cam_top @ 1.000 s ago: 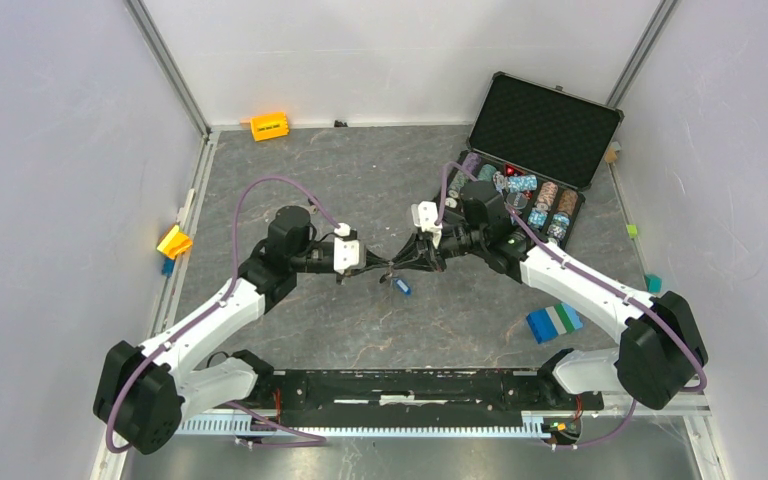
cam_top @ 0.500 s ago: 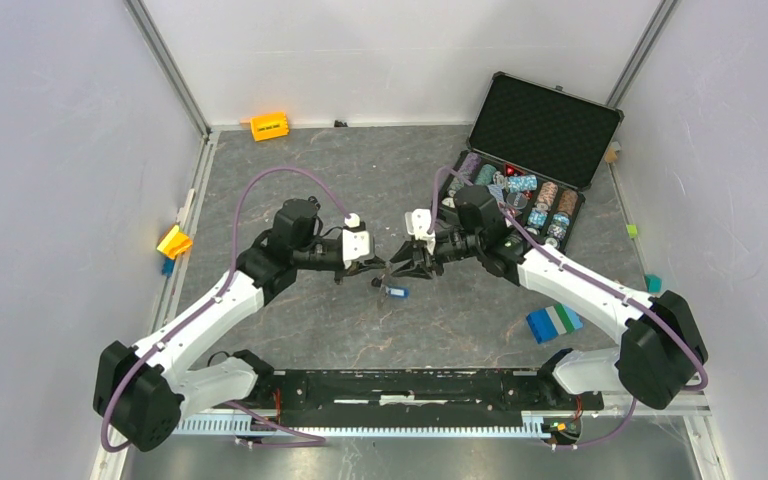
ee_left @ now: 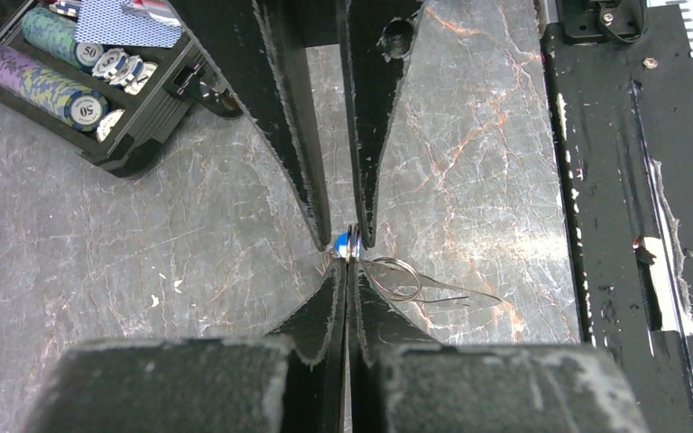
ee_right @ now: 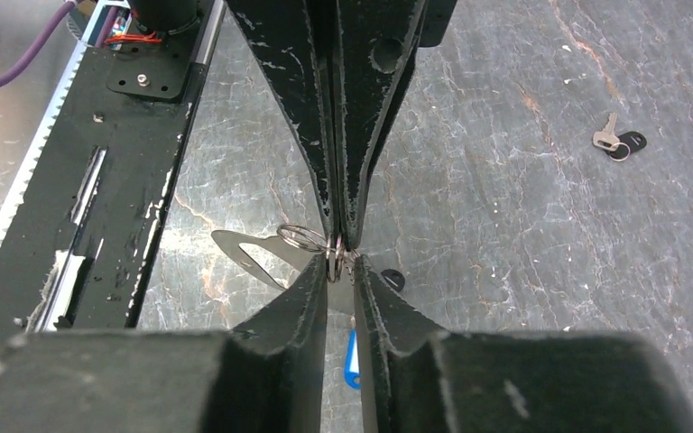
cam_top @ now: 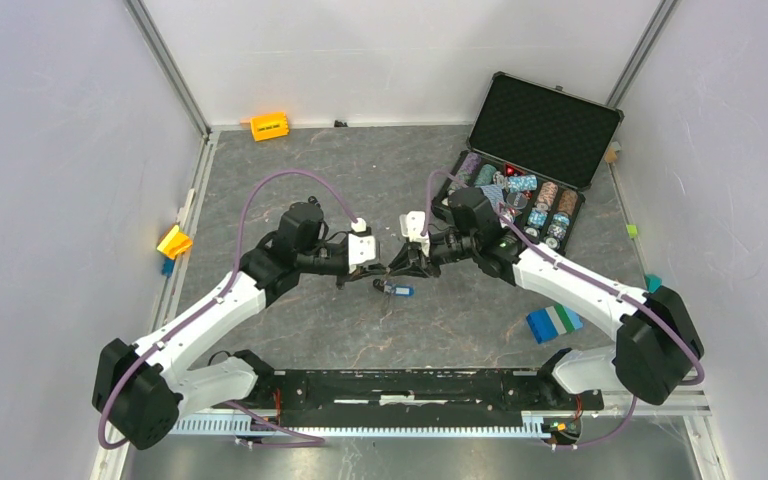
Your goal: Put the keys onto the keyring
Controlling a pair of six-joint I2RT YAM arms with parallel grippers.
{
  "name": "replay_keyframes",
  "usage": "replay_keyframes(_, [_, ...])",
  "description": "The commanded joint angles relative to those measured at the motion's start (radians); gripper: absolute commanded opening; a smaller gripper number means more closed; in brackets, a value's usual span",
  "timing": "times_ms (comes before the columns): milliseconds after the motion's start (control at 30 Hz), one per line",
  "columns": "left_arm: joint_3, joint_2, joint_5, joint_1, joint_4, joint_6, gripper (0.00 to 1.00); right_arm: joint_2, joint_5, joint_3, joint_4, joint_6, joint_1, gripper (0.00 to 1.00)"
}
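Note:
The keyring is a pair of wire loops (ee_right: 300,236) joined to a flat grey tag (ee_right: 239,248) with a hole, held above the table between both grippers. My left gripper (ee_left: 348,263) is shut on the wire (ee_left: 399,275), fingers pressed flat together. My right gripper (ee_right: 340,263) meets it tip to tip and is closing on the same wire, its jaws only a sliver apart. The blue key (ee_right: 352,361) hangs under my right fingers and also shows in the top view (cam_top: 397,290). A black key (ee_right: 620,142) lies on the table, apart from both grippers.
An open black case (cam_top: 545,125) with rows of poker chips (cam_top: 520,195) stands at the back right. An orange block (cam_top: 269,126) lies by the back wall, a yellow piece (cam_top: 174,241) at the left edge and a blue-green block (cam_top: 553,322) at the front right. The black rail (cam_top: 410,385) runs along the near edge.
Both grippers have sunk slightly while staying tip to tip, their wrists turned. The blue key has swung from tilted to lying level beneath them.

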Motion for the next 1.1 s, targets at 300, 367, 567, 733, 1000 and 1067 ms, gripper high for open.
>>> replay_keyframes(300, [-0.016,-0.051,0.064,0.004,0.072,0.035,0.17,-0.007,-0.016,0.040,0.047,0.011,-0.002,0.00])
replay_keyframes(367, [-0.042,-0.074,0.086,0.018,0.101,0.038,0.23,0.000,-0.052,0.052,0.062,0.037,-0.013,0.00])
replay_keyframes(567, [-0.067,-0.074,0.151,0.055,0.176,0.006,0.27,0.015,-0.132,0.043,0.156,0.127,-0.019,0.00])
replay_keyframes(733, [-0.074,-0.077,0.197,0.082,0.200,-0.009,0.27,0.008,-0.159,0.006,0.262,0.213,-0.030,0.00])
replay_keyframes(1000, [-0.108,-0.092,0.232,0.114,0.291,-0.076,0.19,0.005,-0.168,-0.012,0.312,0.256,-0.039,0.00])
replay_keyframes(1067, [-0.110,-0.094,0.232,0.118,0.291,-0.082,0.16,0.003,-0.167,-0.016,0.315,0.256,-0.042,0.00])
